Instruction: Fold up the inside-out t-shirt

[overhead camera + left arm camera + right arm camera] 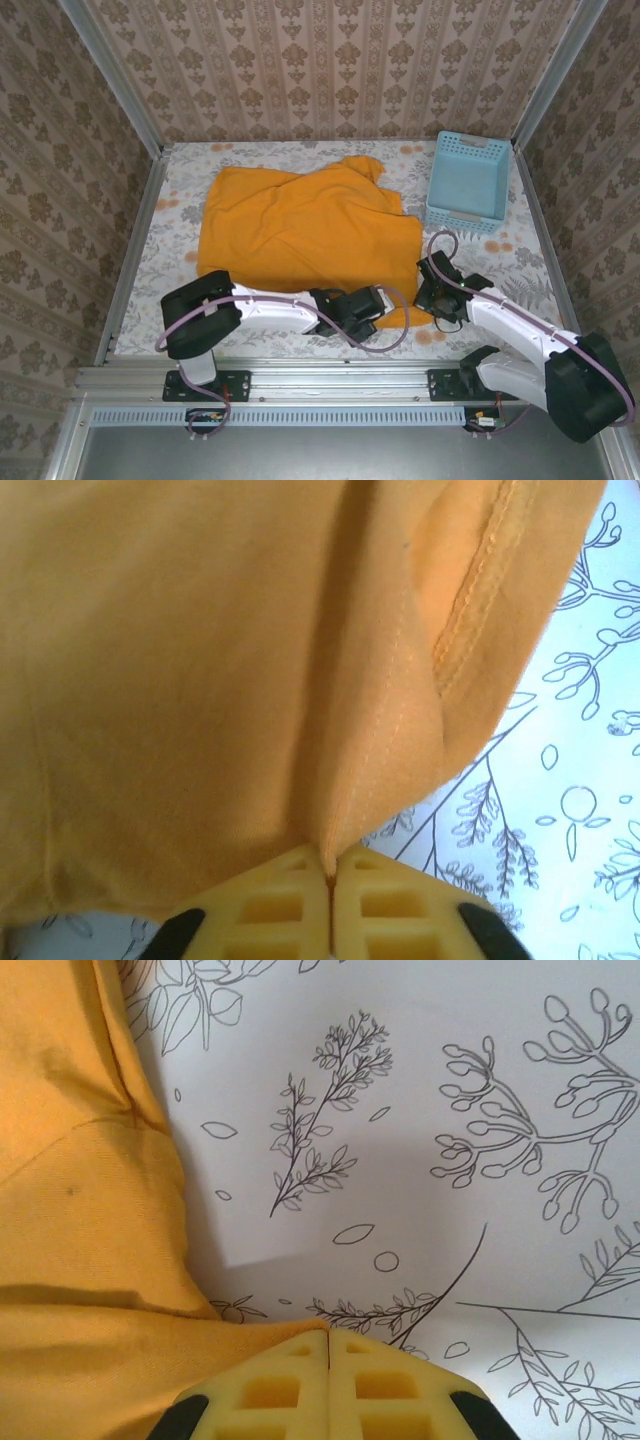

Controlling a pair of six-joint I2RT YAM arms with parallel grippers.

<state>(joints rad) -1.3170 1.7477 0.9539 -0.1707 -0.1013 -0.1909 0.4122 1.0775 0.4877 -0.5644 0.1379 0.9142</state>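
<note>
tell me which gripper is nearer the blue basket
Right. The right gripper pinches the near right corner of the t-shirt, in front of the basket; the left gripper grips the near hem farther left.

one orange t-shirt (300,225), one blue basket (470,143), two claws, left claw (328,856), right claw (328,1338)

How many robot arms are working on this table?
2. The left arm lies along the t-shirt at its near edge, left gripper pinching cloth; the right arm is at its near right corner, right gripper pinching the hem.
</note>
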